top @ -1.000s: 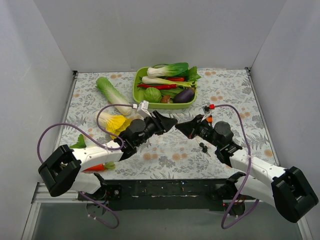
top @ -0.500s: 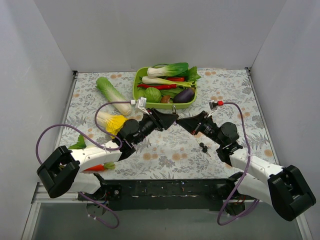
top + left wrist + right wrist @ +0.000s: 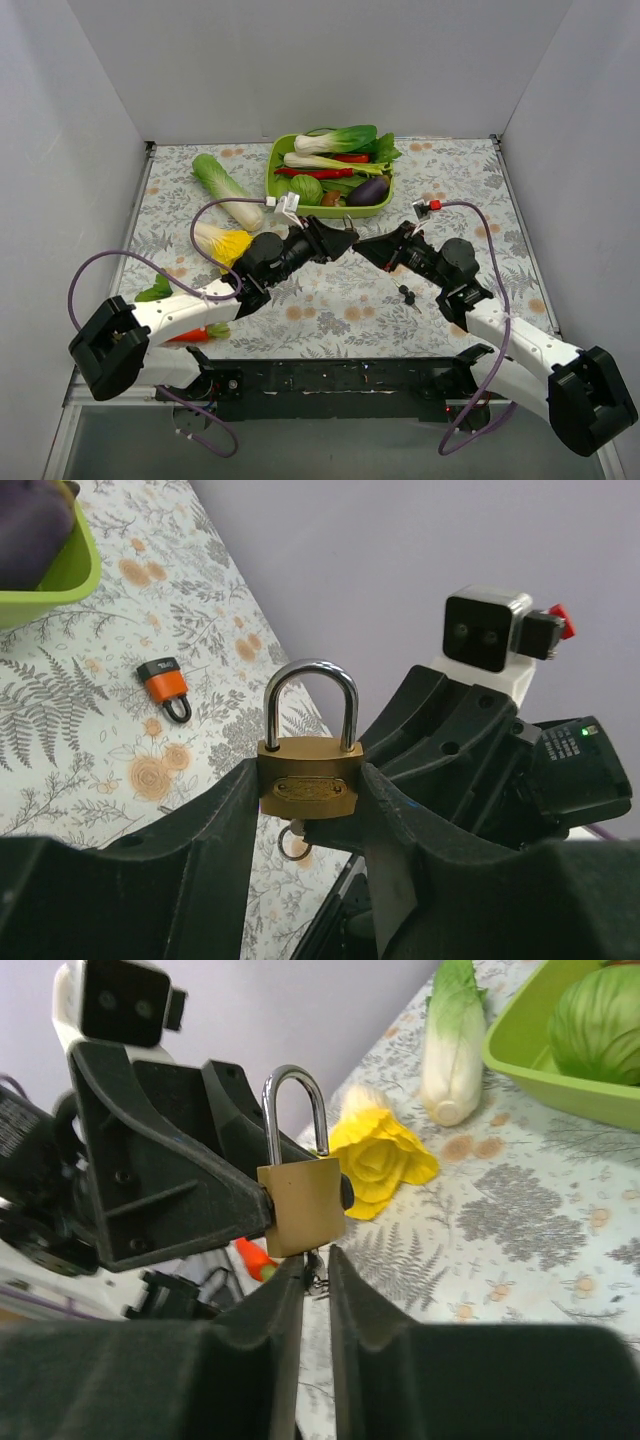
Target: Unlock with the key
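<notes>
Since a second ago the two end effectors' meeting point has crept toward the far side, and the right wrist has swung slightly rightward. The left end effector [image 3: 340, 241] clamps the brass padlock [image 3: 308, 777] by its body, shackle straight up, above the surface [image 3: 330, 305]. The key [image 3: 317, 1270] sits in the padlock's underside, long axis vertical, blade up and hidden, head and ring hanging down. The right end effector [image 3: 316, 1290] stands just under it, fingers a narrow slit apart on either side; I cannot tell whether they pinch it. The green tray [image 3: 330, 211] lies close beyond. Bare surface lies below, and spare black keys [image 3: 405, 295] lie near right.
</notes>
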